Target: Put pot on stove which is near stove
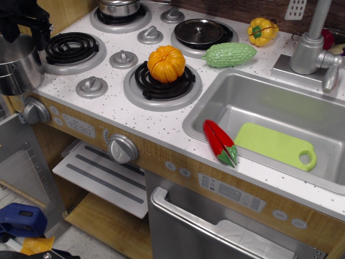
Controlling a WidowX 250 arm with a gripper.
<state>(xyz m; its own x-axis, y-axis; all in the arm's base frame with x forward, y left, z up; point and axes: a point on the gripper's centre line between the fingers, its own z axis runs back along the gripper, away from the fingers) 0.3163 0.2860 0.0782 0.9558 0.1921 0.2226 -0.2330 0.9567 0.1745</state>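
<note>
I see the gripper [24, 24] at the upper left edge, a black assembly coming in from above, just left of the stove [116, 105]. Below it the pot [19, 65] stands on the counter [135, 116] edge, beside the front-left burner [71, 49], not lifted. The fingers [38, 27] sit at the pot's rim, but I cannot tell whether they are clamped. An orange pumpkin [166, 63] occupies the near burner; a dark lid [198, 31] covers the one behind.
</note>
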